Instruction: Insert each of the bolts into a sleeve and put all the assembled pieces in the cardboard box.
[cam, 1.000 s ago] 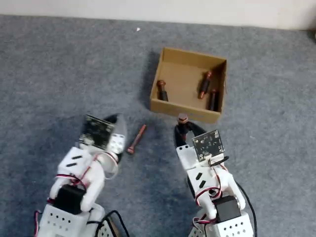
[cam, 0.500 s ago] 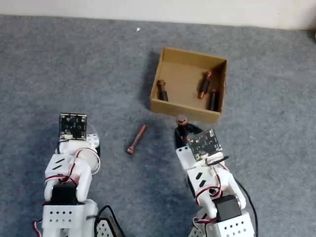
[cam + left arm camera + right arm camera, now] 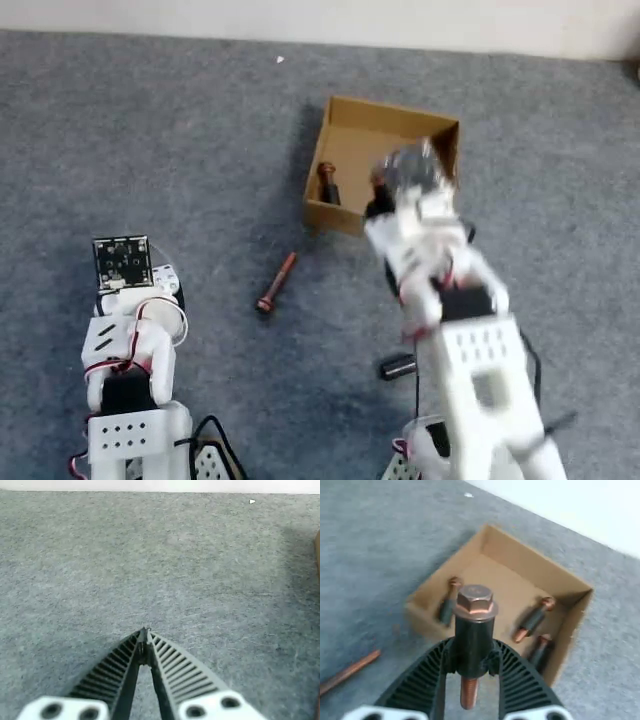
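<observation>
My right gripper [image 3: 471,655] is shut on an assembled piece [image 3: 472,630], a copper bolt inside a black sleeve, held upright above the near wall of the cardboard box [image 3: 485,542]. In the high view that arm [image 3: 420,215] stretches over the cardboard box [image 3: 345,125]. Three assembled pieces lie inside it [image 3: 447,602] [image 3: 532,620] [image 3: 540,647]. A bare copper bolt [image 3: 277,282] lies on the carpet in front of the box, to its left. My left gripper [image 3: 145,637] is shut on nothing, low over bare carpet, with its arm [image 3: 125,290] pulled back at the left.
Grey carpet [image 3: 150,140] covers the whole work area, with a white wall strip along the far edge. A small black part [image 3: 397,367] shows beside the right arm's base.
The right arm has lifted the assembled piece and swung it forward over the box. The left arm has drawn back to the left, away from the loose bolt.
</observation>
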Robot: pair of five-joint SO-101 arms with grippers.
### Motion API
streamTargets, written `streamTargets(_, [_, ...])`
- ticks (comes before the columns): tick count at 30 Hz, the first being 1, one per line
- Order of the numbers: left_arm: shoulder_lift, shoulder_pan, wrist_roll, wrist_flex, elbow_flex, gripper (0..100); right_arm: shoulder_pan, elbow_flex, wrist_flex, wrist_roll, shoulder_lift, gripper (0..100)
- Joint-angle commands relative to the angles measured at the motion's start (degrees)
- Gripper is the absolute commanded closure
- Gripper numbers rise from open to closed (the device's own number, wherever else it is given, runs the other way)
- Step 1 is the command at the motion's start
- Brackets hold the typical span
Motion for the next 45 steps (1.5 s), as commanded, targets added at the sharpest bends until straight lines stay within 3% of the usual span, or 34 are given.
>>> streamTargets(1, [-0.4, -0.7, -0.8, -1.7, -0.5, 99, 4.4, -15.5, -0.5, 0.6, 15.0, 99.4])
streamTargets(16, [-0.4, -0.7, -0.8, -1.7, -0.4, 99, 6.9, -49.8, -0.1, 0.9, 60.4, 99.3])
streamTargets(24, [-0.4, -0.7, -0.8, -1.7, -0.4, 99, 6.9, -54.5, 0.4, 1.0, 67.9, 98.3])
streamTargets(29, [-0.4, -0.7, -0.8, -1.7, -0.4, 99, 6.8, -57.2, 6.4, 0.7, 68.0, 85.8])
streamTargets(31, [-0.4, -0.7, -0.8, -1.7, -0.4, 99, 6.8, -58.5, 8.5, 0.7, 67.9, 85.4])
streamTargets(35, [-0.4, -0.7, -0.8, -1.7, -0.4, 99, 6.8, -63.0, 16.7, 1.0, 67.7, 85.4])
streamTargets(45, [-0.4, -0.7, -0.8, -1.7, -0.4, 99, 6.8, -79.3, 52.5, 1.1, 67.8, 85.4])
